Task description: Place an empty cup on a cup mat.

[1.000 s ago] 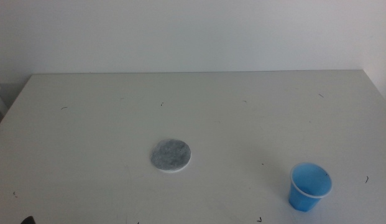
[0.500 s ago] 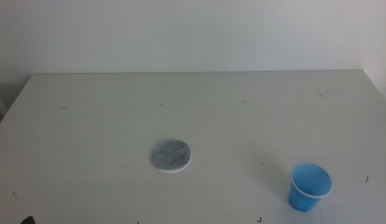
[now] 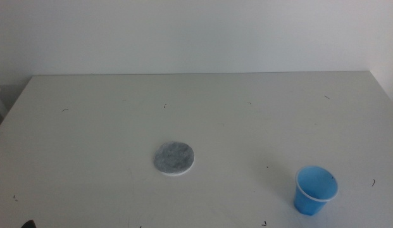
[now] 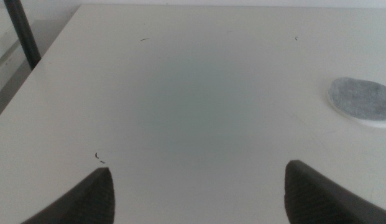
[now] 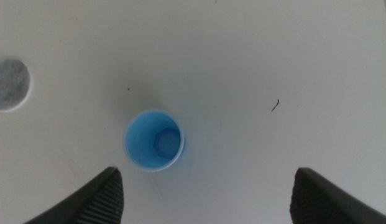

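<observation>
Tapered blue cup [image 3: 315,190] upright; flat mottled grey cup mat [image 3: 174,157] apart.

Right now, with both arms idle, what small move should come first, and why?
Probably lower the right gripper over the cup: its jaws are open, the cup stands upright ahead and to the left of it, apart from the cup mat. The left gripper sees only the mat.

Cup mat [image 4: 362,101] edge-clipped, left wrist view.
</observation>
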Motion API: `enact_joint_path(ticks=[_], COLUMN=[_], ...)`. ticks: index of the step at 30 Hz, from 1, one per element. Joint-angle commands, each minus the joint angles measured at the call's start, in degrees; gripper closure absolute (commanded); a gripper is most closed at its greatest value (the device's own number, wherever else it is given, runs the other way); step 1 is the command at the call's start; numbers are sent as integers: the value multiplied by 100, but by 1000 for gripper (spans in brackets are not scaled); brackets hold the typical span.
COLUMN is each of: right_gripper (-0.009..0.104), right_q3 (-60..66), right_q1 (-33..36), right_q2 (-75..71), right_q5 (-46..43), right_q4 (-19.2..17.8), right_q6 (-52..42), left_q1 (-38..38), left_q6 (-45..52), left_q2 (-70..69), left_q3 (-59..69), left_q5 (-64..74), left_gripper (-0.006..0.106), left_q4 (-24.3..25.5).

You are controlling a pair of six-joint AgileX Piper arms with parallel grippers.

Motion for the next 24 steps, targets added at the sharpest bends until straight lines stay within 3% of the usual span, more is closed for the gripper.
enact_joint_path(ticks=[1,7,13,24], right_gripper=[4,4,4,4], right_q3=[-196,-196,-196,-37], right_q1=[119,663,1266,1717], right_q2=[149,600,1023,1854], right_q5=[-97,-60,-28,-330], right_q4=[56,-120,-778,-704], right_q6=[17,165,186,285], left_q1=[6,6,6,6], left_q6=[-62,-62,-62,-62], left_q2=[-73,-73,-73,-73], left_q3=[-34,-34,-34,-34], left_q5=[-389,-389,-389,-389], left_gripper=[-5,-5,-5,-5], left_q4=[2,2,2,2])
